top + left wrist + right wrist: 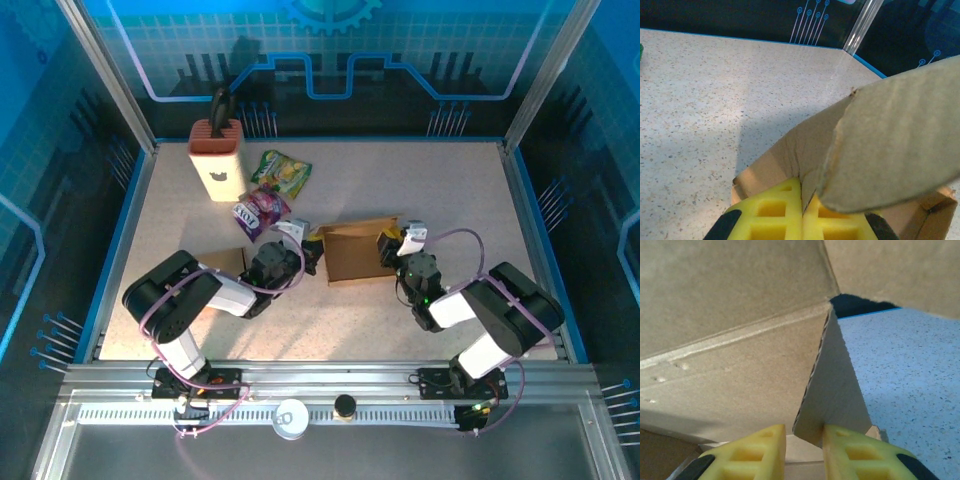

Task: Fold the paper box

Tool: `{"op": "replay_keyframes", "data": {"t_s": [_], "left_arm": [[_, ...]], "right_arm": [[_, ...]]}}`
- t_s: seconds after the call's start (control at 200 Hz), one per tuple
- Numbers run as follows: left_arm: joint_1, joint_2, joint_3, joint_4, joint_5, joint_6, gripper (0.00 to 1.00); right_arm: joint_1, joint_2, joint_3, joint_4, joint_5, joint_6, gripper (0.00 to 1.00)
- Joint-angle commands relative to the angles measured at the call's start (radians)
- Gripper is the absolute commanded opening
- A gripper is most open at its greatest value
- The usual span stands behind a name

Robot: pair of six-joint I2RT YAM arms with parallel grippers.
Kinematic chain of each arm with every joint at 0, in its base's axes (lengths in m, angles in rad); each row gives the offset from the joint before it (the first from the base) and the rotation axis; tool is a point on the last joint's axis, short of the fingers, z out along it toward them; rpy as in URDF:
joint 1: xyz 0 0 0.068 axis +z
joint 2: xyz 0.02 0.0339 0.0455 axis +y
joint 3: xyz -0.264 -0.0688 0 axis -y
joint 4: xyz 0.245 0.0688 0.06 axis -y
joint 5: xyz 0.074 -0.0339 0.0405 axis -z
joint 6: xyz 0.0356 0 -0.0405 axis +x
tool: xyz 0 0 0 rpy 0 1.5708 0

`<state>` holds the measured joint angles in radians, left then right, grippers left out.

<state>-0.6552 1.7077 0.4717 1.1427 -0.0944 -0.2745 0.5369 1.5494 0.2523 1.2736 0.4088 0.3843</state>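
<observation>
The brown corrugated paper box [355,250] lies at the middle of the table, partly folded, between both arms. My left gripper [305,245] is at its left end. In the left wrist view its yellow fingers [775,212] are shut on a box wall [815,145], and a loose flap [900,135] hangs over them. My right gripper [392,248] is at the box's right end. In the right wrist view the gripper [804,437] is open. A flap edge [832,390] stands between the fingers, touching the right finger [855,450], with a gap on the left side.
A tan and red holder [216,158] with a black handle stands at the back left. A green snack bag [282,172] and a purple one [260,210] lie to the back left of the box. A flat cardboard piece [228,260] sits by the left arm.
</observation>
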Motion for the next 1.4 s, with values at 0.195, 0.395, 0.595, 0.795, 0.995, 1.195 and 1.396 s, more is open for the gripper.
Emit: {"op": "replay_keyframes", "data": {"t_s": [0.195, 0.395, 0.595, 0.795, 0.995, 1.195, 1.396], "left_arm": [[-0.05, 0.02, -0.03, 0.046, -0.056, 0.028, 0.01], [-0.049, -0.031, -0.017, -0.012, -0.095, 0.052, 0.0], [-0.05, -0.09, 0.003, -0.08, -0.121, 0.081, 0.0], [-0.05, -0.164, 0.035, -0.209, -0.156, 0.137, 0.0], [-0.038, -0.213, 0.064, -0.313, -0.192, 0.211, 0.0], [-0.014, -0.198, 0.099, -0.347, -0.177, 0.219, 0.0], [0.007, -0.174, 0.099, -0.313, -0.16, 0.204, 0.0]], "right_arm": [[0.018, -0.246, 0.077, -0.457, -0.031, 0.029, 0.44], [-0.022, -0.488, 0.271, -1.158, -0.177, 0.143, 0.77], [-0.054, -0.584, 0.379, -1.489, -0.316, 0.199, 0.86], [-0.066, -0.61, 0.413, -1.618, -0.368, 0.22, 0.9], [-0.067, -0.741, 0.46, -1.682, -0.423, 0.237, 0.9], [-0.084, -0.743, 0.569, -1.791, -0.476, 0.295, 0.89], [-0.27, -0.652, 0.651, -1.839, -0.574, 0.409, 0.87]]}}
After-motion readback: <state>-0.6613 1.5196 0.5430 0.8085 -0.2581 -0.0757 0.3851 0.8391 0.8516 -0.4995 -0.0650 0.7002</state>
